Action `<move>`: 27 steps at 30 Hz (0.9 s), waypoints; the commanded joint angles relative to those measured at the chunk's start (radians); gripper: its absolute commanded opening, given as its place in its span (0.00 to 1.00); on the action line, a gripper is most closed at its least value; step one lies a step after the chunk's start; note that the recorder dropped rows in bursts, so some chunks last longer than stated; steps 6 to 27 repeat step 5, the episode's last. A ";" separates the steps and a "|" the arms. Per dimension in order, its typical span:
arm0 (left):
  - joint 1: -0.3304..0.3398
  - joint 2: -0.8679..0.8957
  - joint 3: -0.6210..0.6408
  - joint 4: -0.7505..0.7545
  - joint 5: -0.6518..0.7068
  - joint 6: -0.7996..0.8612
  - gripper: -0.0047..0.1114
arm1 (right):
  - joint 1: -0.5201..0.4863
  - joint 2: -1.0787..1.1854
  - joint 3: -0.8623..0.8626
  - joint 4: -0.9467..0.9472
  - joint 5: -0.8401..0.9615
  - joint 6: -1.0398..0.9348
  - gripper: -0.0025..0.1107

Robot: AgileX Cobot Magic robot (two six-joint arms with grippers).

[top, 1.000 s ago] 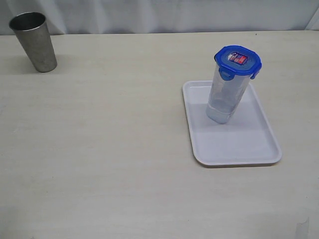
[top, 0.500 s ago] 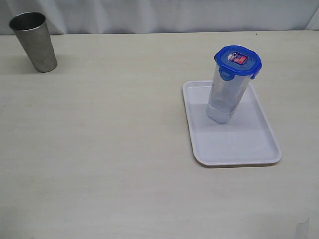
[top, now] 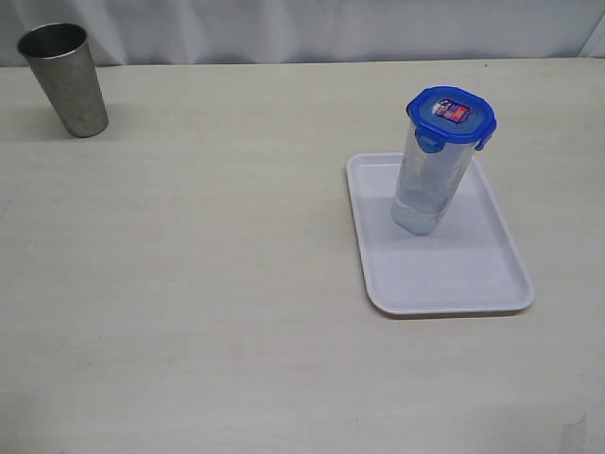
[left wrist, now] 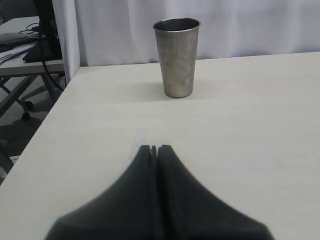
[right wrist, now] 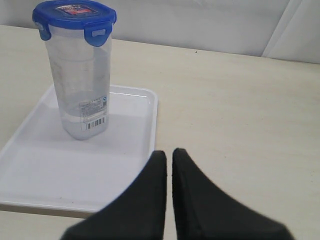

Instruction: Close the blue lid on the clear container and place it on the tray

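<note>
The clear container (top: 433, 180) stands upright on the white tray (top: 454, 274), with the blue lid (top: 452, 116) sitting on its top, flaps down. In the right wrist view the same container (right wrist: 82, 90), lid (right wrist: 74, 15) and tray (right wrist: 60, 175) lie beyond my right gripper (right wrist: 169, 153), which is shut, holds nothing and hangs beside the tray's rim. My left gripper (left wrist: 154, 148) is shut and empty over bare table, well short of the metal cup. Neither gripper shows in the exterior view.
A grey metal cup (top: 64, 78) stands at the far left corner of the table, also in the left wrist view as the cup (left wrist: 176, 56). A table edge (left wrist: 45, 125) runs beside the left gripper. A white curtain hangs behind the table.
</note>
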 commanded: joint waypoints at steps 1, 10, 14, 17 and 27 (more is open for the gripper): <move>0.001 -0.002 0.003 0.000 -0.008 0.003 0.04 | -0.004 -0.004 0.002 0.006 -0.003 0.004 0.06; 0.001 -0.002 0.003 0.000 -0.008 0.003 0.04 | -0.004 -0.004 0.002 0.006 -0.003 0.004 0.06; 0.001 -0.002 0.003 0.000 -0.008 0.003 0.04 | -0.004 -0.004 0.002 0.006 -0.003 0.004 0.06; 0.001 -0.002 0.003 0.000 -0.008 0.003 0.04 | -0.004 -0.004 0.002 0.006 -0.003 0.004 0.06; 0.001 -0.002 0.003 0.000 -0.008 0.003 0.04 | -0.004 -0.004 0.002 0.006 -0.003 0.004 0.06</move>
